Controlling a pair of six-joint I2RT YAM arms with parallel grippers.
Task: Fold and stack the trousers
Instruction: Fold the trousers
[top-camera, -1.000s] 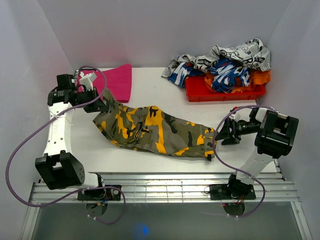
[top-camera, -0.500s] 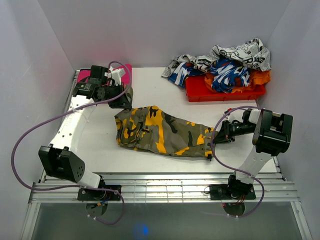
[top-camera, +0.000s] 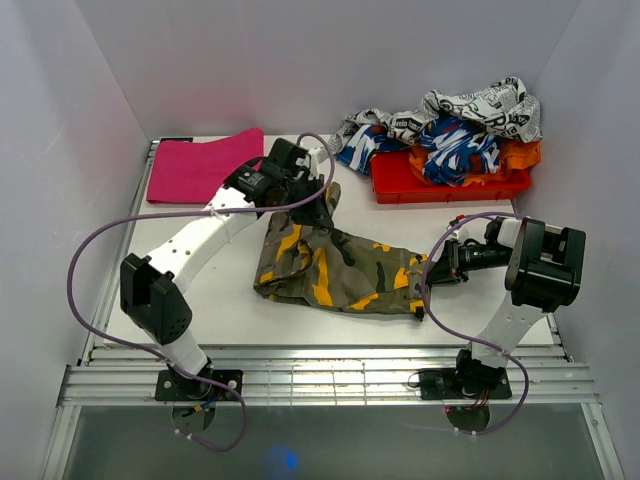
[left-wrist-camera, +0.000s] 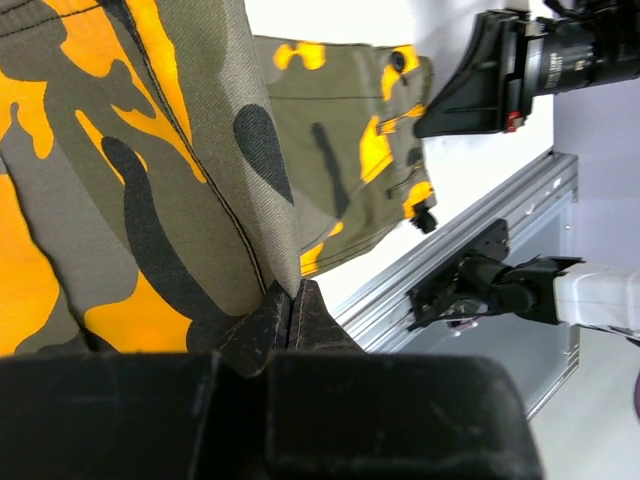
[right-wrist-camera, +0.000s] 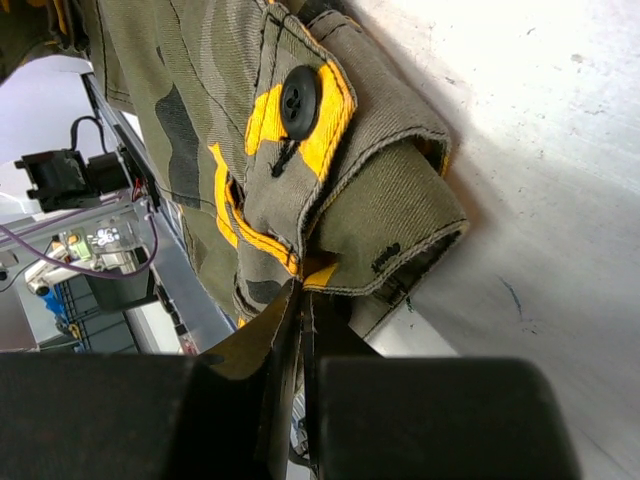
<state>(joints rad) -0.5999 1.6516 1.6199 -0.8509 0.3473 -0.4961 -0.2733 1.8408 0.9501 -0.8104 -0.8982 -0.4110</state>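
The fold is under way but far from finished; the trousers (top-camera: 335, 265) lie across the middle of the table (top-camera: 230, 300), running from the centre out toward 4 o'clock, with their 10 o'clock end lifted off the surface and hanging over the rest of the cloth. The left gripper (top-camera: 318, 205) holds that raised end; in the left wrist view its fingertips are pinched tight together on a doubled seam of the fabric (left-wrist-camera: 290, 310). The right gripper (top-camera: 440, 268) sits at the 4 o'clock end, closed just as narrowly on the edge beside a black button (right-wrist-camera: 300, 100) (a flap is curled over there, so the edge is not flat).

By my reading the raised end is not yet laid down, no crease is pressed, and stacking is not begun; at least one more fold probably remains after this one.

The cloth is a stiff-looking twill in olive, dark and tan patches with bright yellow-orange blotches; it is bunched and rumpled toward 9 o'clock and smoother toward 3 o'clock. A pink cloth (top-camera: 205, 165) lies flat at 10 o'clock; a red tray (top-camera: 400, 185) under a heap of patterned garments (top-camera: 460, 125) sits at 1 o'clock, well apart.
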